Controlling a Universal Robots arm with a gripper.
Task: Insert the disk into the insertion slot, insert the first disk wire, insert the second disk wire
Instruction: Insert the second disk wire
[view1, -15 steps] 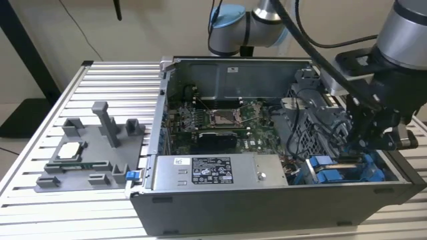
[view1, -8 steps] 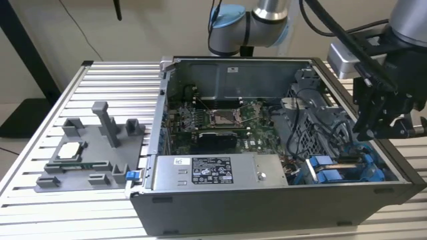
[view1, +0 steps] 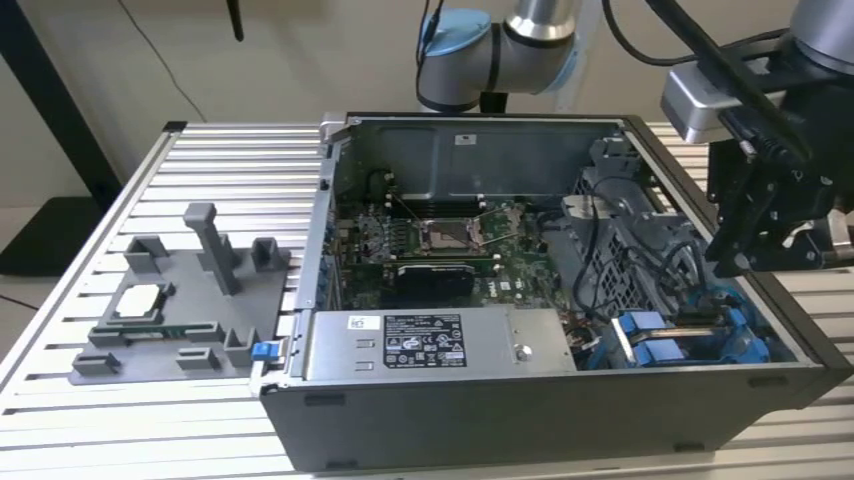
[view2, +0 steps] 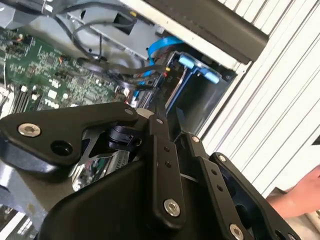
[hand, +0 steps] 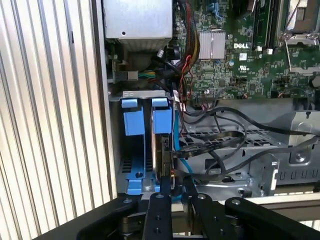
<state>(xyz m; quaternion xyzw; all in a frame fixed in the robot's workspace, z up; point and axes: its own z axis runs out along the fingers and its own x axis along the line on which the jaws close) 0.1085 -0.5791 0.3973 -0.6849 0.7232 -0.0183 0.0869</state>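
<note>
The disk (hand: 162, 150) stands on edge in the insertion slot (hand: 131, 150), with its blue caddy tab (hand: 161, 117) at the far end beside a second blue tab. My gripper (hand: 176, 182) hangs over the near end of the disk, its black fingers (hand: 159, 210) drawn close together with nothing seen between them. In the exterior view the gripper (view1: 731, 262) hovers just above the blue-railed bay (view1: 681, 345) in the case's corner at that view's right. Black disk wires (hand: 215, 142) lie loose across the grey cage next to the disk. The gripper (view2: 167, 120) points at the blue caddy (view2: 197, 67).
The open computer case holds a labelled power-supply box (view1: 441, 340) and a green motherboard (view1: 441, 235). A grey fixture (view1: 187, 300) with parts sits on the slatted table at the exterior view's left. A person's hand (view2: 297, 195) shows over the slats outside the case.
</note>
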